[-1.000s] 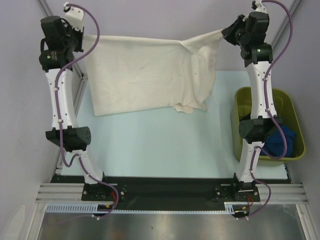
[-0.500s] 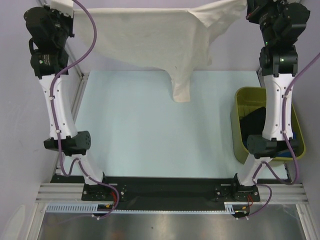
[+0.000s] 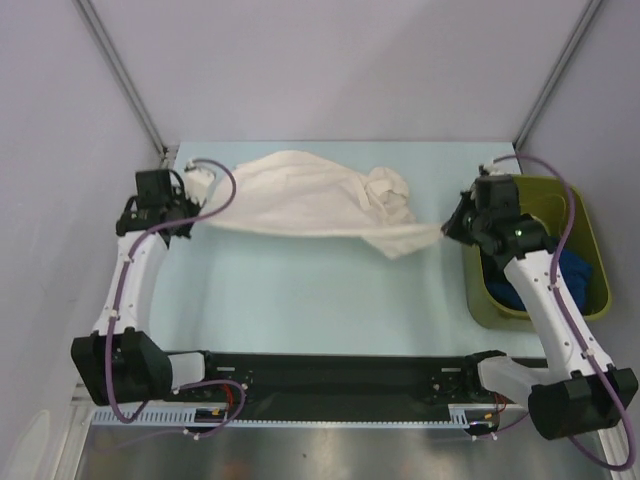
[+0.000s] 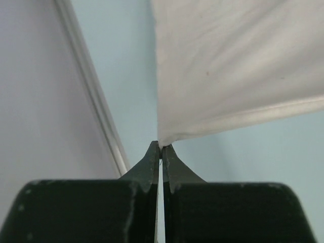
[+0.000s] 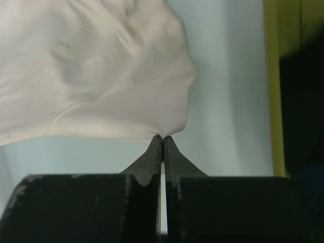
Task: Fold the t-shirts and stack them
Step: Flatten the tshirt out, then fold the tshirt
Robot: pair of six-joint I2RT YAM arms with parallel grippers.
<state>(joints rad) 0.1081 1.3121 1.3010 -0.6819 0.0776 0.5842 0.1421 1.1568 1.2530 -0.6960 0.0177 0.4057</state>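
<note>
The cream shirt point(image 3: 310, 195) is stretched out in a long, bunched-up strip across the far half of the bench point(image 3: 300, 290). It runs from near the far-left corner toward the right edge. It is smoother on the left. On the right it is all crumpled, with a lumpy knot of cloth.

The left gripper point(image 3: 188, 205) pinches the left end of the shirt. Its two fingers are pressed tight together, with just a tiny corner of cloth caught at the tips. The cloth fans out wide from that pinch.

The right gripper point(image 3: 450, 228) pinches the right end the same way, fingers squeezed together on a little fold.

A green bin point(image 3: 592, 300) sits at the right edge of the bench, just beside the right gripper. A blue shirt point(image 3: 578, 272) lies inside it, with something dark next to it.

I cannot tell if the middle of the cream shirt rests on the bench or hangs just above it.
</note>
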